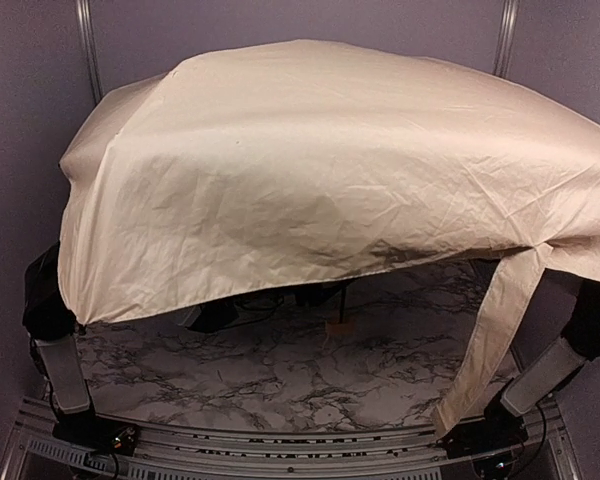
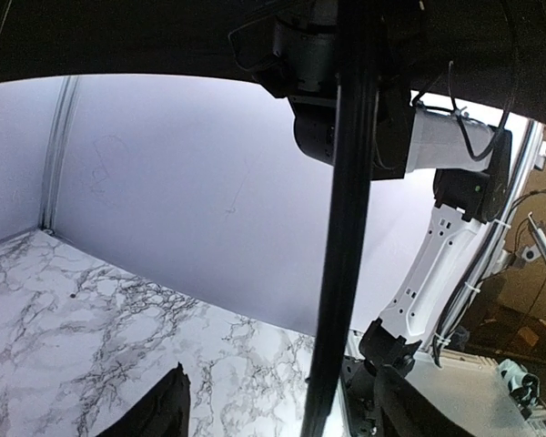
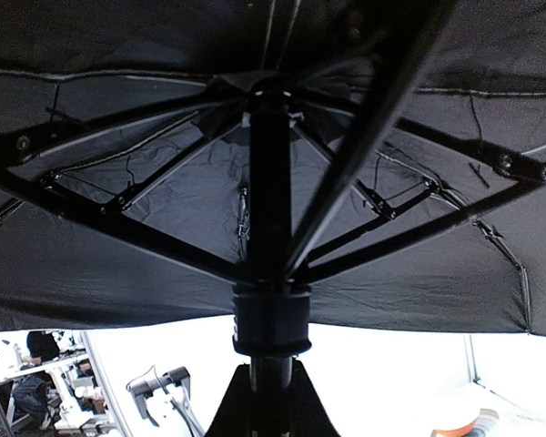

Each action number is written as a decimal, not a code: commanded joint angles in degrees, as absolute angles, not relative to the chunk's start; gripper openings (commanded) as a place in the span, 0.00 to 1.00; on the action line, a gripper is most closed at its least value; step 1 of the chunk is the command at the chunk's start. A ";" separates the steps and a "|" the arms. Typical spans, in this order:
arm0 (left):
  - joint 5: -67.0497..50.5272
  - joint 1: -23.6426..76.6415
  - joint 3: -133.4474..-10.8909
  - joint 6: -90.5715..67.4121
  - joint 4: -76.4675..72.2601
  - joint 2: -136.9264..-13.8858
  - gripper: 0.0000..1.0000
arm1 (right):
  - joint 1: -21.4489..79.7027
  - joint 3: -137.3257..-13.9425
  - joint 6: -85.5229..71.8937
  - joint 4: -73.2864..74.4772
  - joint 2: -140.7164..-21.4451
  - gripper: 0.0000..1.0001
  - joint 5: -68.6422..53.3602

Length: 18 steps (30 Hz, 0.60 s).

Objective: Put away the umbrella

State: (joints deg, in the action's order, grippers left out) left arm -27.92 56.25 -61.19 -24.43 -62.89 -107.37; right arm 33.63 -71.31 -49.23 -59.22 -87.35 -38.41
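Note:
The open umbrella (image 1: 330, 170) spreads its cream canopy over most of the top view and hides both grippers there. Its closing strap (image 1: 490, 340) hangs at the right. Below the rim show a thin black shaft and a small tan handle (image 1: 337, 327). In the right wrist view the black underside and ribs (image 3: 164, 209) fan out above the runner (image 3: 271, 319). My right gripper (image 3: 271, 387) is shut on the shaft just below the runner. My left gripper (image 2: 287, 410) is open, and the shaft (image 2: 337, 273) passes between its fingers, nearer the right one.
A marble-patterned table (image 1: 280, 380) lies under the umbrella, with purple walls behind. The left arm (image 1: 60, 370) and right arm (image 1: 550, 370) rise at the near corners. The right arm's white link (image 2: 437, 255) stands close behind the shaft in the left wrist view.

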 commanded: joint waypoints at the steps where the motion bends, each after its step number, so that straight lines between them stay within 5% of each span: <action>1: -29.67 57.83 -63.28 -26.31 -67.84 -107.93 0.55 | 33.22 -72.95 -51.03 -63.21 -86.58 0.00 -36.48; 7: -31.04 58.23 -63.65 -26.63 -68.30 -108.38 0.01 | 33.25 -74.21 -52.18 -64.26 -87.93 0.00 -38.31; 12: -27.66 58.76 -61.52 -24.68 -68.60 -106.25 0.00 | 33.23 -74.12 -47.04 -58.53 -86.93 0.02 -37.13; 18: -9.03 61.56 -60.07 -13.54 -56.46 -100.30 0.00 | 33.88 -71.59 -31.84 -42.73 -81.92 0.34 -25.08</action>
State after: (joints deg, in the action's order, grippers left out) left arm -22.20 59.44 -60.01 -22.04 -61.69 -105.95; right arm 33.58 -71.40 -43.72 -52.66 -86.48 -34.24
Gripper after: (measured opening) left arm 0.047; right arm 0.256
